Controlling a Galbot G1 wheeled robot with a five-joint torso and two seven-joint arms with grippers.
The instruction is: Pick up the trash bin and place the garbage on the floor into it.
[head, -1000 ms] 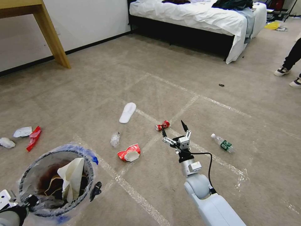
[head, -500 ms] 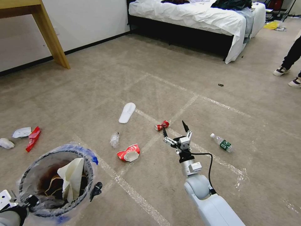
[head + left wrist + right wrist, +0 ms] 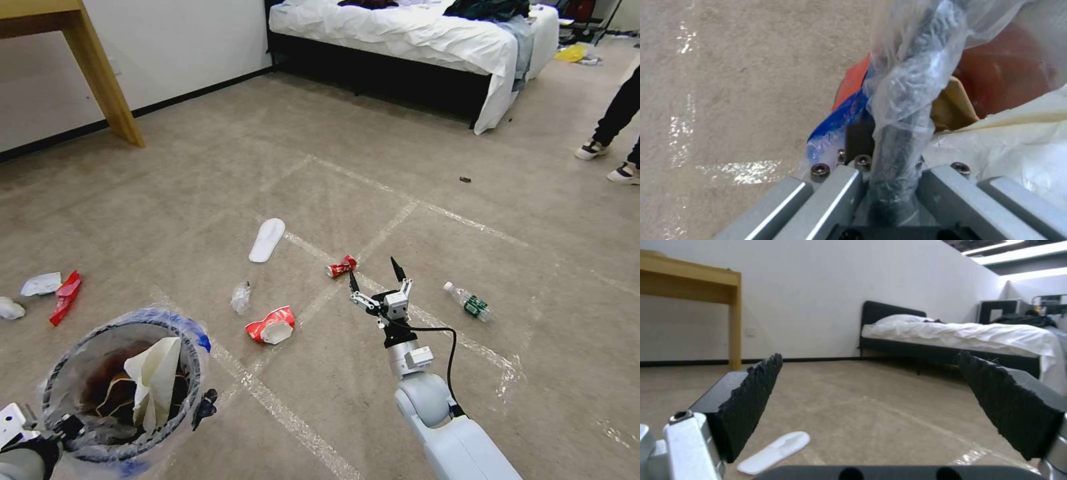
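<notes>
While gripped by left tool [image 3: 889,186], trash bin [image 3: 60,373]: brown and white paper [image 3: 157,380].

Right arm extended forward, right gripper [image 3: 375,275] with dark fingers [image 3: 751,396] spread wide apart and nothing between them, left gripper [image 3: 889,173] low at the left, its fingers clamped on the trash bin [image 3: 190,363] rim.

floor [image 3: 200,173]: taupe carpet crossed by pale tape lines
near the tape crossing: white slipper [image 3: 267,239], crushed red can [image 3: 341,266], crumpled clear wrapper [image 3: 241,297], crushed red-and-white cup [image 3: 270,326]
right of the crossing: clear bottle with green label [image 3: 468,302], lying on its side
far left: white paper [image 3: 41,284], red wrapper [image 3: 65,297], touching each other; a white wad [image 3: 11,309] nearby
</notes>
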